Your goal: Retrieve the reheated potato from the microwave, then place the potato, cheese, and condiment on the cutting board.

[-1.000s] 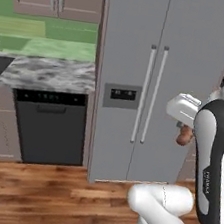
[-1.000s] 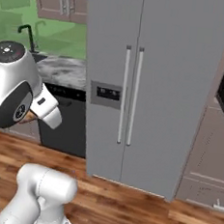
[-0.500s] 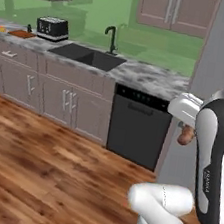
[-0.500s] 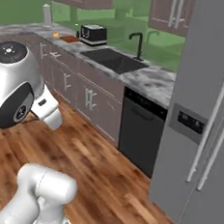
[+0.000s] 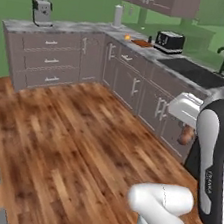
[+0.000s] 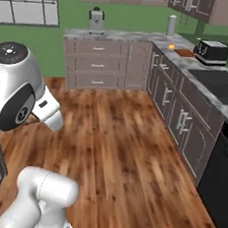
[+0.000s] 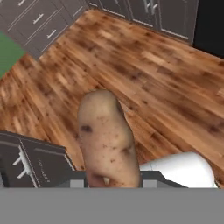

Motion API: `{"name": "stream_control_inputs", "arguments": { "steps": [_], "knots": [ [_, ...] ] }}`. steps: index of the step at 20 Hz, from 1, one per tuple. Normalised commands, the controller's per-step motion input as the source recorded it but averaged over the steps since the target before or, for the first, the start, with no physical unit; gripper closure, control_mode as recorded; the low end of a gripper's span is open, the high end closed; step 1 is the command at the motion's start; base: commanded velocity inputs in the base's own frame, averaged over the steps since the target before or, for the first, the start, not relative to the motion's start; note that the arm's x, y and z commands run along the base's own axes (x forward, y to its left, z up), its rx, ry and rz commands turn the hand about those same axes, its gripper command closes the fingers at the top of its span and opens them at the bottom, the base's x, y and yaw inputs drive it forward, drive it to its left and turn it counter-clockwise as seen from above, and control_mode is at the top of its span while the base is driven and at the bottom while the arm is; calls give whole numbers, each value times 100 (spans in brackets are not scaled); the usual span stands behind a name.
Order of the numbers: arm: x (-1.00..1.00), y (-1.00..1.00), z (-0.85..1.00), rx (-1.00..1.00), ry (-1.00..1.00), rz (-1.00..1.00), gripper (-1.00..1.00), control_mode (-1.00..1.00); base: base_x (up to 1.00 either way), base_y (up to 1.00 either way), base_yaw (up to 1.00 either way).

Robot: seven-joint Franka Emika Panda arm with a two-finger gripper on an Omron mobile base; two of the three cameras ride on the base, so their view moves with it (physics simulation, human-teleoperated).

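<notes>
A brown speckled potato (image 7: 109, 138) stands upright between the fingers of my gripper (image 7: 112, 180), which is shut on it. In the left base view the potato (image 5: 186, 136) hangs under the white hand, above the wooden floor and in front of the cabinets. On the far corner counter lies the reddish-brown cutting board (image 5: 142, 43) (image 6: 183, 52), with the small orange cheese wedge (image 5: 127, 36) (image 6: 171, 47) just beside it. The microwave is out of view.
A black toaster (image 5: 169, 41) (image 6: 211, 52) stands past the board, then a sink (image 5: 195, 72). A white cylinder (image 5: 118, 16) and a coffee machine (image 5: 42, 11) stand on the back counter. A black dishwasher (image 6: 222, 185) is at the right. Wide wooden floor (image 6: 122, 151) lies ahead.
The whole picture has swept from the fridge past the dishwasher and sink to the corner counters, so the base has turned. The potato stays in the shut gripper.
</notes>
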Motion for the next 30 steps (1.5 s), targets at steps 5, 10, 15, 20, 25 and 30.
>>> {"name": "stream_control_inputs", "arguments": {
  "steps": [5, 10, 15, 20, 25, 30],
  "knots": [
    [0, 0, 0, 0, 0, 0, 100, 100, 52, 0, 46],
    [0, 0, 0, 0, 0, 0, 100, 100, 100, -1, 27],
    [0, 0, 0, 0, 0, 0, 100, 100, 100, -20, 16],
    [0, 0, 0, 0, 0, 0, 100, 100, 100, -58, 6],
    [0, 0, 0, 0, 0, 0, 100, 100, 100, -85, 0],
    [0, 0, 0, 0, 0, 0, 100, 100, 100, -70, 0]
  ]
}}
